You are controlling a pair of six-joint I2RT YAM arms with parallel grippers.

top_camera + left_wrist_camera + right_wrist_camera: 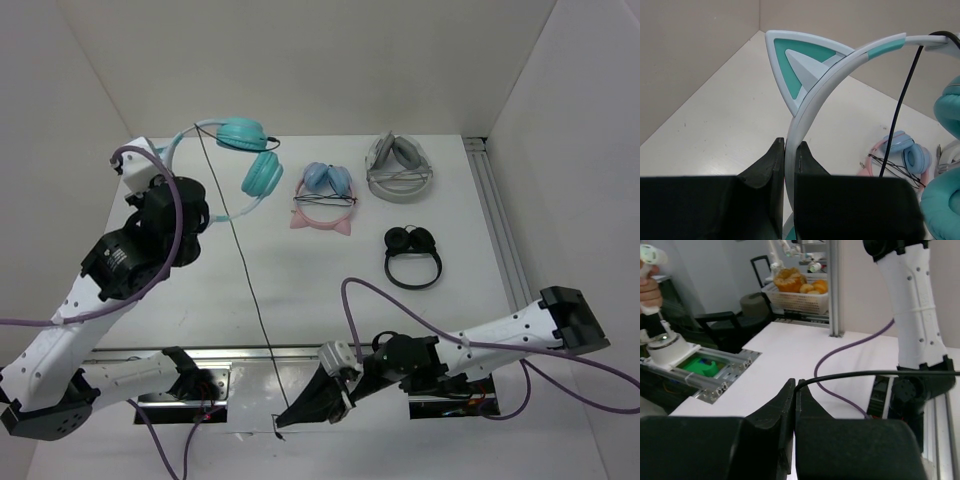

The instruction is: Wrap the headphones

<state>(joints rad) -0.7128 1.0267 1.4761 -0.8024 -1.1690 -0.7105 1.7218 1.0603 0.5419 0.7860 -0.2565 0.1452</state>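
Pretty clearly a robotics lab: white-walled table (330,290), aluminium rail (497,220) along the right, black chair (725,320) and basket (800,302) nearby.

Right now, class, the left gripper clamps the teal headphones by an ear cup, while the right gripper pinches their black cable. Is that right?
Not quite. The left gripper is shut on the pale headband of the teal headphones, just below a cat ear, not on an ear cup; the left wrist view shows it. The right gripper does pinch the black cable.
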